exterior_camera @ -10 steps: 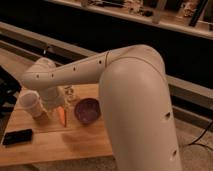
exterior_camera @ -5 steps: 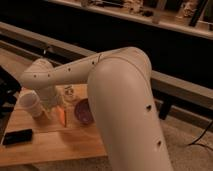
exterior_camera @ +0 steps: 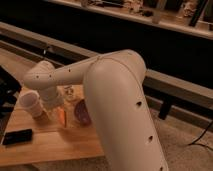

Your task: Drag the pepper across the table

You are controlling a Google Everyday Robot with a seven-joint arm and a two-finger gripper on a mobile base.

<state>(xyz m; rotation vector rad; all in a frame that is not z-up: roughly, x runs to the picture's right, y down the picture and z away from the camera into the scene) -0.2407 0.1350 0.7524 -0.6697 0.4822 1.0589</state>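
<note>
**Q:** Camera view: where do we locate the gripper?

**A:** We find the gripper (exterior_camera: 54,111) below the wrist of the white arm (exterior_camera: 115,100). It hangs low over the table (exterior_camera: 50,147), just beside the pepper (exterior_camera: 62,117) at roughly its 9 o'clock. We cannot tell whether it is spread or pressed together, because the wrist and shadow hide that.

**Q:** And the pepper?

**A:** It lies on the plank top with its long axis running about 12 to 6 o'clock. It sits between the gripper and the purple bowl (exterior_camera: 83,113), which is at its 3 o'clock. The white cup (exterior_camera: 31,104) stands at its 10 o'clock. The black device (exterior_camera: 17,136) lies at its 8 o'clock, well apart.

**Q:** Why the low, close approach?

**A:** We judge that a drag needs contact at table level — no lift. The bowl blocks 3 o'clock, so the bare boards toward 6 o'clock look the safer path — the cup side risks a knock.
</note>
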